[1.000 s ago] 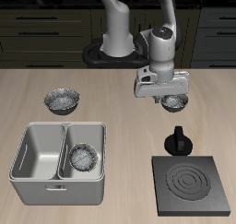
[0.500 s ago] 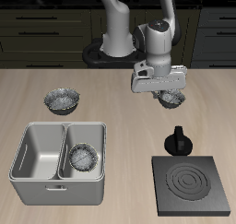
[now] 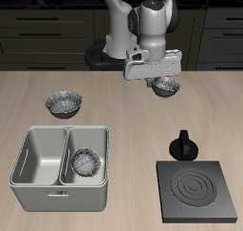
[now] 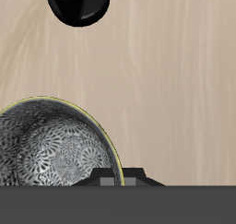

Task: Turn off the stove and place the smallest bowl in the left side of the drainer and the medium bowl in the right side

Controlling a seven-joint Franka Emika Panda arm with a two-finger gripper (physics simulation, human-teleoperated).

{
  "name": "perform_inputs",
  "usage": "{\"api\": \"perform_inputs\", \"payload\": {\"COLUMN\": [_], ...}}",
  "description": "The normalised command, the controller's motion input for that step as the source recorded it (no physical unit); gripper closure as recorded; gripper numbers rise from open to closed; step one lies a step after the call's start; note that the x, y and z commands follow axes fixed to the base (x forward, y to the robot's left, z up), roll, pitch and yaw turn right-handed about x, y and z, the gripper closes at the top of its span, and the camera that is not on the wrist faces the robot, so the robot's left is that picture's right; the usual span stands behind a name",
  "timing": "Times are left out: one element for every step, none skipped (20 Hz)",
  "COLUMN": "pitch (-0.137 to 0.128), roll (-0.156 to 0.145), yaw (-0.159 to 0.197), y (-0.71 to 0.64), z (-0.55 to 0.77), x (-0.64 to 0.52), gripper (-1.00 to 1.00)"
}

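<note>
My gripper (image 3: 161, 80) hangs above the back of the table, shut on the rim of the medium bowl (image 3: 169, 86), a crinkled metallic bowl lifted off the surface. The wrist view shows that bowl (image 4: 51, 147) close up with the fingertips (image 4: 120, 178) at its rim. The smallest bowl (image 3: 85, 163) lies in the drainer (image 3: 38, 182), in the compartment nearer the stove; the other compartment holds nothing. The stove (image 3: 197, 192) sits at the front with a dark coil. Its black knob (image 3: 181, 144) (image 4: 78, 2) stands just behind it.
The widest bowl (image 3: 64, 104) rests on the table behind the drainer. Dark cabinets line the back behind the robot's base.
The gripper has risen and moved with the bowl toward the table's back and middle, away from the knob. The other bowls, drainer and stove have not moved.
</note>
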Motion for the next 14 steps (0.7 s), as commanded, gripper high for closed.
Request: {"api": "perform_inputs", "payload": {"pitch": [-0.154, 0.193, 0.118, -0.041, 0.093, 0.02, -0.056, -0.068, 0.064, 0.047, -0.095, 0.067, 0.022, -0.043], "roll": [0.021, 0.012, 0.173, -0.102, -0.06, -0.219, -0.068, 0.0, -0.038, 0.016, -0.162, -0.056, 0.045, -0.154], "yaw": [0.329, -0.136, 0.094, 0.075, -0.058, -0.097, -0.001, 0.1, 0.03, 0.049, -0.023, 0.041, 0.078, 0.051], "y": [-0.44, -0.57, -0.34, -0.86, -1.55, -1.05, -0.63, -0.77, -1.0, -0.49, -0.95, -1.38, -0.52, -0.77], "z": [0.46, 0.23, 0.37, 0.48, 0.88, 0.48, 0.39, 0.42, 0.39, 0.19, 0.41, 0.48, 0.21, 0.31], "x": [0.08, 0.27, 0.21, 0.32, 0.65, 0.37, 0.17, 0.24, 0.34, 0.2, 0.25, 0.61, 0.23, 0.22], "gripper": [1.0, 1.0, 1.0, 1.0, 1.0, 1.0, 1.0, 1.0, 1.0, 1.0, 1.0, 1.0, 1.0, 1.0]}}
